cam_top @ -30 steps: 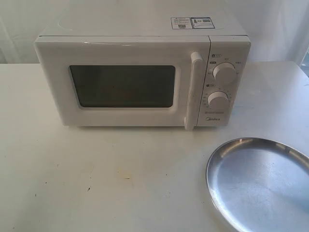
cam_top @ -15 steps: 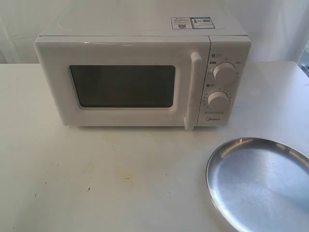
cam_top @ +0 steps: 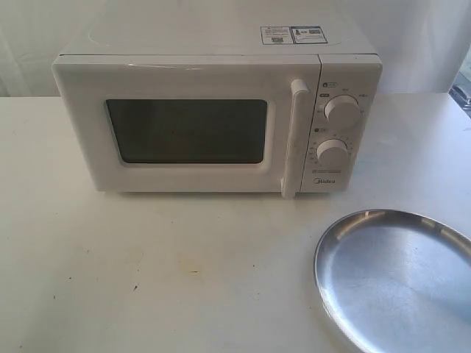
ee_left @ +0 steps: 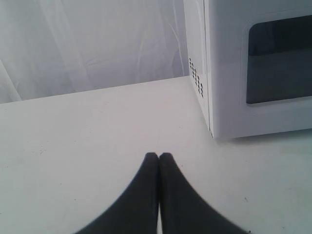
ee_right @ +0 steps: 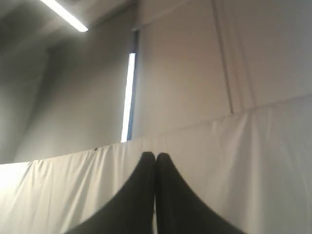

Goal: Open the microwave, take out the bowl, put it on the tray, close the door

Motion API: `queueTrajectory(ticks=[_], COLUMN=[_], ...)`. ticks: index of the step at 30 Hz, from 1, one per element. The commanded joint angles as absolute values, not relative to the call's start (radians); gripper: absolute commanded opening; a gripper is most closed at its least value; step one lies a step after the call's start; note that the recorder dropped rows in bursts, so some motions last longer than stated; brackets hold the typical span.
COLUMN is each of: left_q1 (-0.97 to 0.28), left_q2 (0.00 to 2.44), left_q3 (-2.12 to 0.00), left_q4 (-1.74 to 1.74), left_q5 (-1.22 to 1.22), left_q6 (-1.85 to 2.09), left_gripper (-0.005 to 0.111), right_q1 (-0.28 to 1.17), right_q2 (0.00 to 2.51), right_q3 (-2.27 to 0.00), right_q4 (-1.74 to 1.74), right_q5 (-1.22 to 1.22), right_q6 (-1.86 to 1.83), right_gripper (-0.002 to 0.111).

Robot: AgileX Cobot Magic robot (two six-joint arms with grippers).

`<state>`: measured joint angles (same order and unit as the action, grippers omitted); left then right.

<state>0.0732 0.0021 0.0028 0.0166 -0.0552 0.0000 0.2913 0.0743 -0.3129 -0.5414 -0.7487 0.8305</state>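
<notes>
The white microwave (cam_top: pixel 221 110) stands at the back of the table, its door (cam_top: pixel 184 132) closed, with the vertical bar handle (cam_top: pixel 294 140) beside two dials. The steel tray (cam_top: pixel 397 283) lies at the front right, with nothing on it. No bowl shows in any view. My left gripper (ee_left: pixel 159 156) is shut with nothing in it, low over the table off the microwave's (ee_left: pixel 253 68) left front corner. My right gripper (ee_right: pixel 155 156) is shut on nothing and points up at a white curtain. Neither gripper appears in the exterior view.
A white table (cam_top: pixel 147 272) carries everything. White curtains (ee_right: pixel 243 161) hang behind the scene. A small dark object (cam_top: pixel 464 95) shows at the right edge of the exterior view.
</notes>
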Motion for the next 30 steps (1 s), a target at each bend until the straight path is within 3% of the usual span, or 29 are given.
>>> queueTrajectory(ticks=[1,7,13,16,24,30], left_q1=[0.069,0.069,0.069,0.069,0.069,0.069], left_q2=[0.000,0.000,0.000,0.000,0.000,0.000], left_q3=[0.000,0.000,0.000,0.000,0.000,0.000], left_q4=[0.009,0.009,0.009,0.009,0.009,0.009], left_q5=[-0.059,-0.059,-0.059,-0.059,-0.059,-0.059], left_q6=[0.000,0.000,0.000,0.000,0.000,0.000], left_gripper=[0.000,0.000,0.000,0.000,0.000,0.000], right_q1=[0.290,0.290,0.287,0.264,0.118,0.098], right_q2=[0.270,0.681,1.093,1.240,1.462,1.549], right_q3=[-0.532,-0.657,-0.665,-0.665,-0.666,-0.666], right_q4=[-0.806,-1.032,-1.152,-1.172,-1.257,-1.315], right_q5=[-0.756,-0.790,-1.088,-1.123,-1.178,-1.164], right_q6=[0.943,1.040,1.071,1.034,0.926,0.825], right_gripper=[0.000,0.000,0.000,0.000,0.000,0.000])
